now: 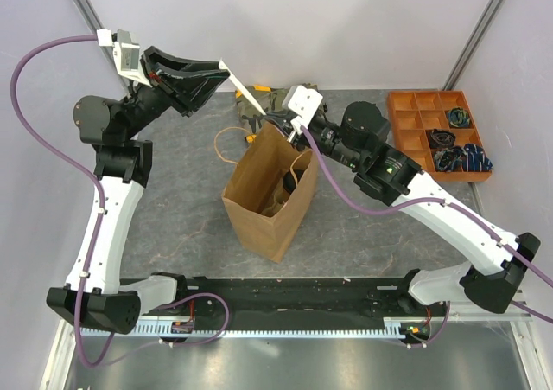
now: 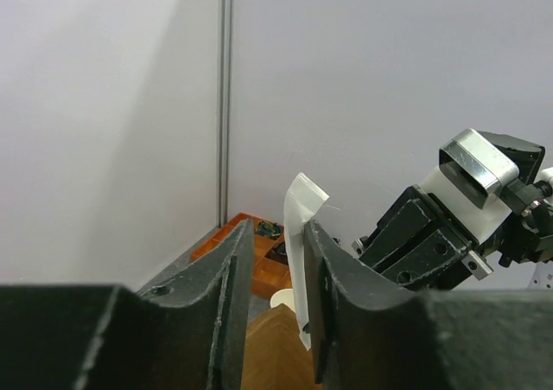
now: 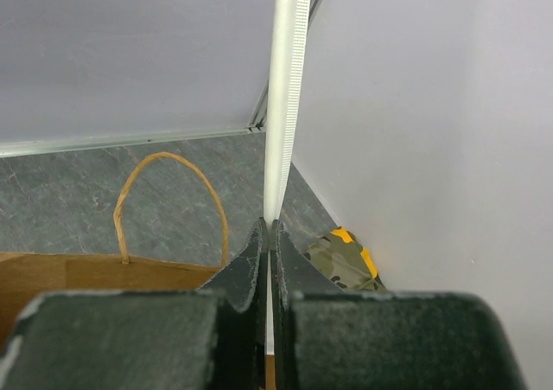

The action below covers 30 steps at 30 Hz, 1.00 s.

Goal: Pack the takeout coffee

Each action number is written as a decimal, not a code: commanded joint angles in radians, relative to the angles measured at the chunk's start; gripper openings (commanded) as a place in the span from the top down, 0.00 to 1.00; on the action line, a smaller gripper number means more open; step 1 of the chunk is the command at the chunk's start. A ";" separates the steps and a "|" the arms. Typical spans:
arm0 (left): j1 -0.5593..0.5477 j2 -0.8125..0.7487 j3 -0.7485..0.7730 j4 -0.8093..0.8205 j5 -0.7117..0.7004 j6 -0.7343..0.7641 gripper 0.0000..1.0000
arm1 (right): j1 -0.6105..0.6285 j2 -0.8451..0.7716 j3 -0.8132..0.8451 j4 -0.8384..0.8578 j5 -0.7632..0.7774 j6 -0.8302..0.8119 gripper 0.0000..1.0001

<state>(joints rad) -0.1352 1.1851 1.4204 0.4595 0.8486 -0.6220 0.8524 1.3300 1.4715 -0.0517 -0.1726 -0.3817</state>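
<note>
A brown paper bag [image 1: 263, 191] stands open mid-table. Inside it shows the takeout coffee [image 1: 289, 182], of which I see mainly the black lid. Above the bag's far edge my right gripper [image 1: 278, 124] [image 3: 272, 226] is shut on the lower end of a long white flat strip [image 1: 246, 92] [image 3: 283, 105]. The strip slants up and left to my left gripper [image 1: 220, 74] [image 2: 278, 234]. Its jaws stand apart around the strip's upper end [image 2: 298, 234], which lies against the right-hand finger only.
An orange compartment tray [image 1: 436, 135] with dark small items sits at the back right. Camouflage and yellow items [image 1: 268, 96] [image 3: 341, 256] lie behind the bag. The bag's handle loop [image 1: 229, 143] [image 3: 168, 200] hangs to its left. Walls close in at the left, back and right.
</note>
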 commanded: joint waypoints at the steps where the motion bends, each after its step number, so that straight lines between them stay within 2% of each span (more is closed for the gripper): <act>1: -0.009 0.002 0.040 0.050 -0.005 -0.033 0.69 | 0.016 0.003 0.029 0.044 0.007 -0.011 1.00; 3: -0.010 0.004 0.041 0.053 -0.002 -0.036 0.76 | 0.019 0.005 0.027 0.067 0.012 -0.011 1.00; 4: -0.010 0.002 0.040 0.054 0.003 -0.041 0.86 | 0.019 0.003 0.026 0.067 0.010 -0.013 1.00; 6: -0.010 0.002 0.035 0.054 0.013 -0.047 0.92 | 0.019 0.006 0.027 0.064 0.016 -0.013 1.00; 7: -0.010 0.001 0.029 0.053 0.012 -0.048 0.98 | 0.019 0.008 0.032 0.062 0.022 -0.008 0.95; 8: -0.010 -0.004 0.026 0.051 0.015 -0.045 0.98 | 0.019 0.014 0.038 0.053 0.022 -0.008 0.78; 10: -0.010 -0.004 0.023 0.033 0.029 -0.041 0.98 | 0.019 0.015 0.050 0.053 0.021 -0.002 0.63; 11: -0.010 -0.004 0.023 0.021 0.033 -0.036 0.98 | 0.019 0.014 0.055 0.053 0.028 0.007 0.41; 13: -0.010 -0.010 0.018 -0.019 0.069 -0.001 0.98 | 0.020 0.011 0.064 0.041 0.045 0.004 0.24; 14: -0.010 -0.019 0.017 -0.036 0.079 0.017 0.98 | 0.019 0.005 0.065 0.024 0.050 -0.018 0.04; 22: -0.018 -0.035 0.044 -0.356 0.193 0.188 0.98 | 0.020 -0.038 0.113 0.041 0.151 -0.077 0.02; 24: -0.044 -0.041 0.051 -0.493 0.205 0.255 0.98 | 0.019 -0.046 0.087 0.042 0.194 -0.115 0.02; 25: -0.055 -0.041 0.055 -0.543 0.199 0.284 0.98 | 0.019 -0.052 0.078 0.093 0.250 -0.123 0.02; 26: -0.067 -0.039 0.060 -0.664 0.190 0.316 0.98 | 0.019 -0.055 0.067 0.104 0.274 -0.134 0.02; 30: -0.141 -0.027 0.097 -0.881 0.072 0.485 0.98 | 0.020 -0.058 0.026 0.122 0.358 -0.183 0.02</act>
<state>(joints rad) -0.2195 1.1641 1.4532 -0.1226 0.9874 -0.3508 0.8669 1.2934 1.5284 0.0128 0.0608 -0.4961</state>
